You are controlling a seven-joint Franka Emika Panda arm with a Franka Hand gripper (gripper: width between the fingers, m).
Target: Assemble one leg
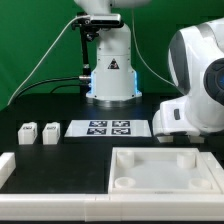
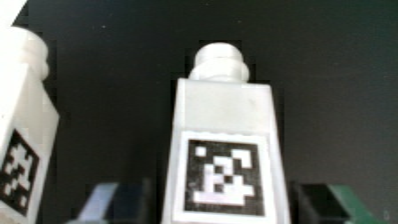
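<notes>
**Leg Standing Between Open Fingers on a Black Worktop**

Looking across a matt black worktop (image 1: 70, 110) backed by a green screen (image 1: 30, 40). Finding, in the exterior view, a white base (image 1: 110, 75) at the far side, with cables (image 1: 45, 60) trailing off toward that view's left. Noting a marker board (image 1: 108, 129) lying flat in the middle, two legs (image 1: 22, 133) (image 1: 49, 131) standing near it on that view's left, and a tabletop (image 1: 165, 158) lying nearer the camera.

Reading little: making out only a black warning triangle (image 1: 112, 66) on the base, with no legible words. Seeing black-and-white square tags and no letters: four on the marker board, one on the near face of the leg (image 2: 228, 130) in the wrist view, and part of one on its neighbour (image 2: 22, 110).

Losing much to the arm (image 1: 195, 85), which is bulking large at the exterior view's right, running out of frame and covering the worktop behind it. Seeing the fingers (image 2: 121, 205) there just as pale, blurred pads under the hand. Catching them in the wrist view only as dark, blurred tips, spread apart to either side of the leg, with a dark gap showing on each side and nothing gripped. Finding the leg's end toward the camera cut off, its narrow tip pointing away, and the neighbour clipped by the frame edge. Not being able to tell whether these are the same two legs.
</notes>
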